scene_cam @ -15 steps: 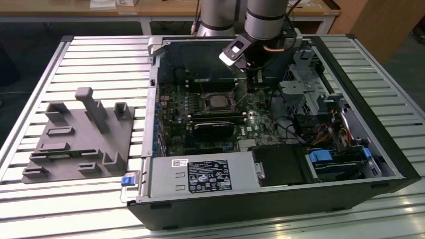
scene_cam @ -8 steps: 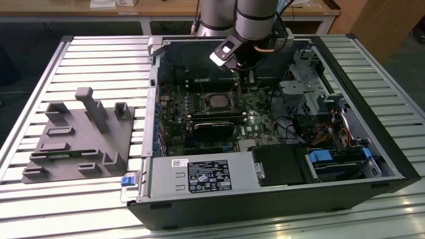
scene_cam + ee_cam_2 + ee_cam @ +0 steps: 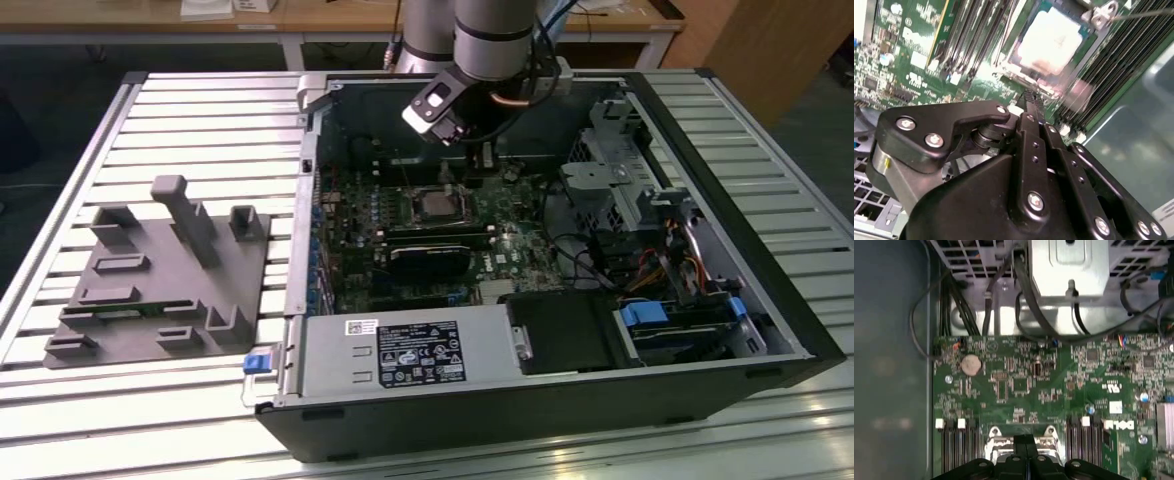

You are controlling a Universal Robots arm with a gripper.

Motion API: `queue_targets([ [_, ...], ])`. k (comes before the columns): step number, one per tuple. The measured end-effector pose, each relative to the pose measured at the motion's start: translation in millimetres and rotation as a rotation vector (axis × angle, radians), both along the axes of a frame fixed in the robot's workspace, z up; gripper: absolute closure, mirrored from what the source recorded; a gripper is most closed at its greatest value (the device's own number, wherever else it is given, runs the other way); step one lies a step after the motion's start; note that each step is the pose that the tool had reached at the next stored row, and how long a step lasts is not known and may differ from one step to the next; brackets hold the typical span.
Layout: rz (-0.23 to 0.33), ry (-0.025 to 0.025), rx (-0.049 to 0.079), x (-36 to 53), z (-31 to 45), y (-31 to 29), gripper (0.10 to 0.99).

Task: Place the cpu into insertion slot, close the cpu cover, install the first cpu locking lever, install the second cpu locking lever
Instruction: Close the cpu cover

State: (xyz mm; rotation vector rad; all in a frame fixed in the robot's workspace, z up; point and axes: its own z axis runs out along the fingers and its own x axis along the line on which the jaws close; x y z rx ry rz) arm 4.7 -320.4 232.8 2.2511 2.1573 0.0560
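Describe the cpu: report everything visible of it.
The cpu is a small, flat square chip with a dull silver-brown metal top that glares pale in the second wrist view. It lies level in the insertion slot on the green motherboard. The grey metal cpu cover is not yet closed over it. The gripper, fingers shut, hangs close beside it. Whether they touch cannot be told.

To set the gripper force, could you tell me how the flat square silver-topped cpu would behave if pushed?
The silver-topped cpu looks rigid and, being flat, unlikely to tip. Seated within the insertion slot, it probably would not slide.
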Motion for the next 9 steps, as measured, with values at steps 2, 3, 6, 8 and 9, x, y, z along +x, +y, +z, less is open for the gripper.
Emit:
queue_targets([
  [2,-0.001,0.0000,0.000,-4.0,-0.1,0.0,0.980],
  [3,-0.001,0.0000,0.000,-4.4,-0.1,0.0,0.980],
  [6,-0.001,0.0000,0.000,-4.4,-0.1,0.0,0.980],
  [8,-0.001,0.0001,0.000,-4.4,-0.1,0.0,0.980],
  [9,-0.001,0.0051,0.001,-4.3,-0.3,0.1,0.980],
])
